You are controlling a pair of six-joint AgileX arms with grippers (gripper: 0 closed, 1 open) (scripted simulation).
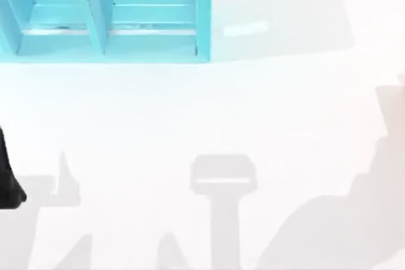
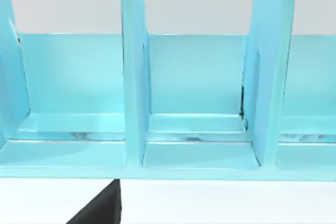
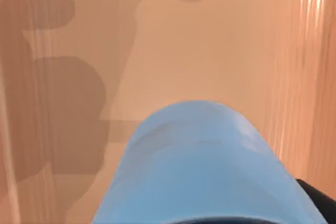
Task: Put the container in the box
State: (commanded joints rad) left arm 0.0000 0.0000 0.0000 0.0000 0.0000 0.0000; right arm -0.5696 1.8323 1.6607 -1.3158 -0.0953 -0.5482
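One blue cup (image 3: 205,166) sits close under right claw, seemingly carried; jaw state unclear. Left arm (image 1: 9,181) parked, facing turquoise box (image 2: 197,156), grip unreadable.

The box (image 1: 104,14) was set at the far left of the table (image 1: 209,112), split by upright dividers into side-by-side compartments. The left arm (image 1: 7,181) was parked at the left edge, well in front of the box. The container (image 3: 202,166) was seen right up close in the left wrist view.
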